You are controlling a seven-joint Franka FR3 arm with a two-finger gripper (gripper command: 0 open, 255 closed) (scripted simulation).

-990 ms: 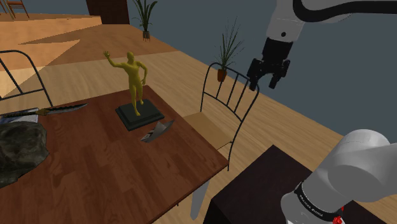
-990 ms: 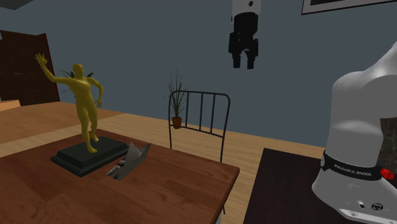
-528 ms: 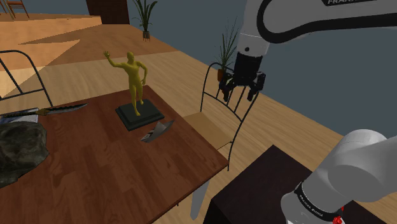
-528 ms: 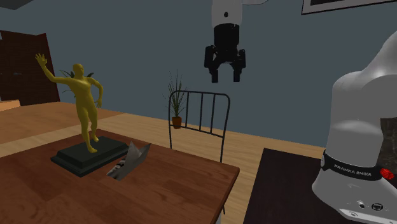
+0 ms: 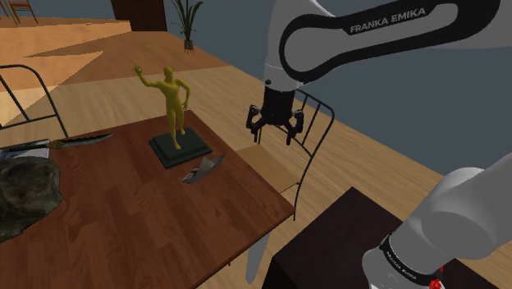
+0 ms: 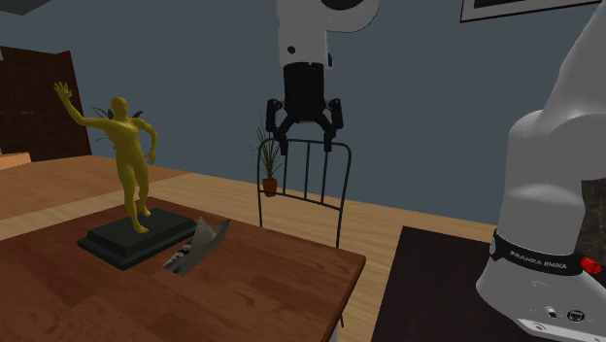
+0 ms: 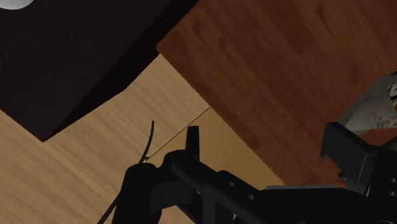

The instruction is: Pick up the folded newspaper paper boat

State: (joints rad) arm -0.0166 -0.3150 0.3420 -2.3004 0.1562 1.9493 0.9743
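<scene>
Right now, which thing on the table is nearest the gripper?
The grey paper boat, by the table edge nearest the gripper; the statue, knife and rock sit farther.

**Item 1.** "FRANKA EMIKA", pale capitals along the upper arm link [image 5: 386, 18], above the gripper [image 5: 270, 136] and off toward the stand.

**Item 2.** "FRANKA EMIKA", small white capitals on the black band [image 6: 529, 260] round the arm's base, well below the gripper and far from it. In the shoulder view, this band's lettering is too small to read.

**Item 3.** Grey print on the paper boat [image 7: 375, 118], just beside the gripper in the wrist view. Not legible.
</scene>
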